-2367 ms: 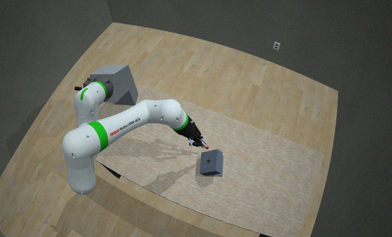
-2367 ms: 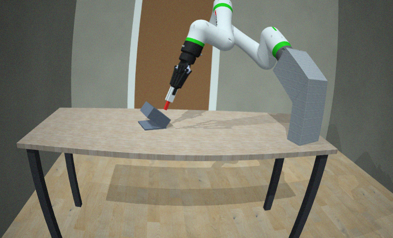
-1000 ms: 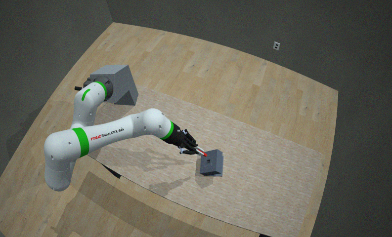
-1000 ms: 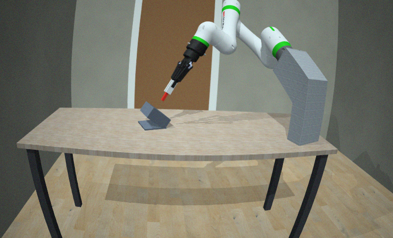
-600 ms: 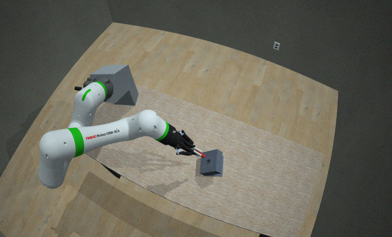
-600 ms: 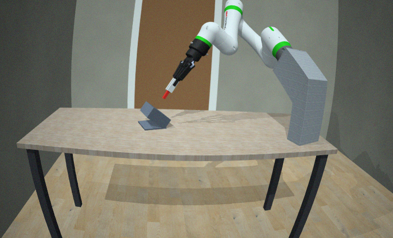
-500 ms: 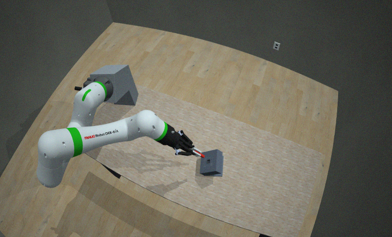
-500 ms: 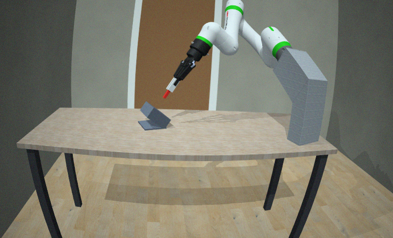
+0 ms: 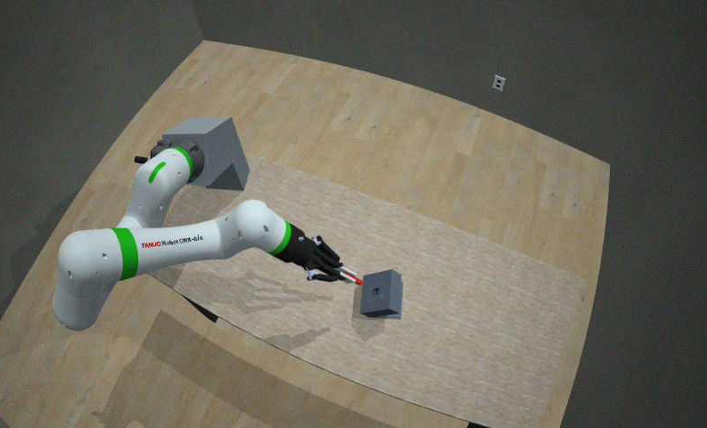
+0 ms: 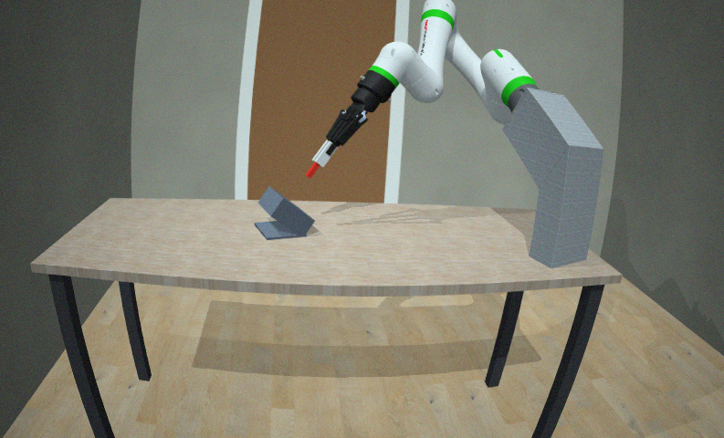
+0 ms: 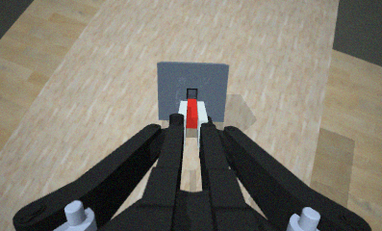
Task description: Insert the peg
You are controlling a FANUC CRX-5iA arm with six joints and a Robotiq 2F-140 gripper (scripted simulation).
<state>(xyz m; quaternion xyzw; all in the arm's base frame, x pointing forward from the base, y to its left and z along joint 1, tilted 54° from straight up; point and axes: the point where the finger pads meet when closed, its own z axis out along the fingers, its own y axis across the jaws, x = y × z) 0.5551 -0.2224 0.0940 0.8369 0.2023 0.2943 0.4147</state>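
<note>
Gripper: the black gripper (image 11: pixel 191 126) is clamped on the peg, its two fingers pressing the peg's sides.
Peg: the peg (image 11: pixel 192 113) is red, with a white fingertip on each side at the grip; it juts forward past the fingertips, tilted down and held in the air above the table, as the exterior view (image 10: pixel 316 162) shows.
Sloped panel: the grey sloped panel (image 11: pixel 179 84) lies just beyond the peg tip, resting on the table.
Hole: the small square hole (image 11: pixel 192 92) sits in the panel face, directly in line with the red tip in the wrist view; the peg is still outside it.
Table: the light wooden table (image 10: pixel 137 244) carries the panel and the grey pedestal (image 10: pixel 563 179) at its far end.
</note>
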